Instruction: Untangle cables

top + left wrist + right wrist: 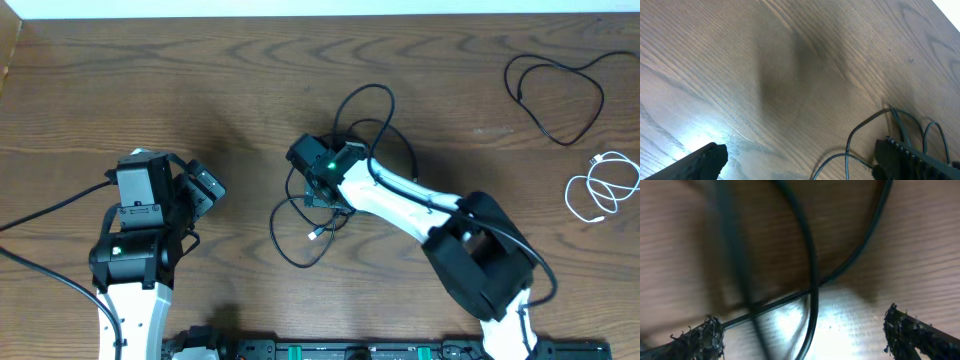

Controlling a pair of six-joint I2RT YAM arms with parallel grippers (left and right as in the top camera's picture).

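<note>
A long black cable (345, 150) lies in crossing loops at the table's middle. My right gripper (313, 190) hangs low over its left part, open. In the right wrist view the gripper (802, 325) has three crossing black strands (811, 280) on the wood between its spread fingers (700, 337), untouched. A second black cable (555, 95) is looped at the far right, with a coiled white cable (603, 187) below it. My left gripper (205, 190) is open, left of the tangle; in the left wrist view this gripper (800, 152) holds nothing, and black cable loops (856, 135) show lower right.
The table is brown wood (200, 80) with its far edge along the top. Thick black arm wires (50, 210) trail to the left from the left arm. The right arm's white link and dark base (480, 255) stretch from the front right toward the middle.
</note>
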